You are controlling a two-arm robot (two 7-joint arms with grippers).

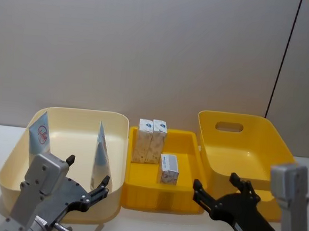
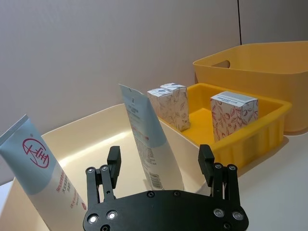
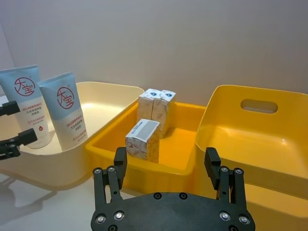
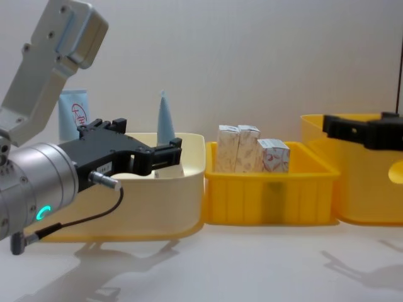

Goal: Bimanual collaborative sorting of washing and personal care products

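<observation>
2 squeeze tubes [image 1: 39, 133] upright in cream bin [image 1: 80, 111], set apart. 3 cartons [image 1: 151, 141] in middle yellow tray [image 1: 187, 135]: 2 touching at back, 1 nearer front. L pincer [image 1: 88, 170] spread wide, empty, at cream bin's near rim, just before right-hand tube. R pincer [image 1: 216, 180] wide, empty, near side of tray and big yellow bin [image 1: 248, 149]; cartons ahead, to its left.

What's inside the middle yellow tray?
Three small white cartons stand in the middle tray: two side by side at the back, one nearer. From the chest, its wall hides their bases.

Left tool [image 1: 88, 170], right tool [image 1: 216, 180], both agape.
</observation>
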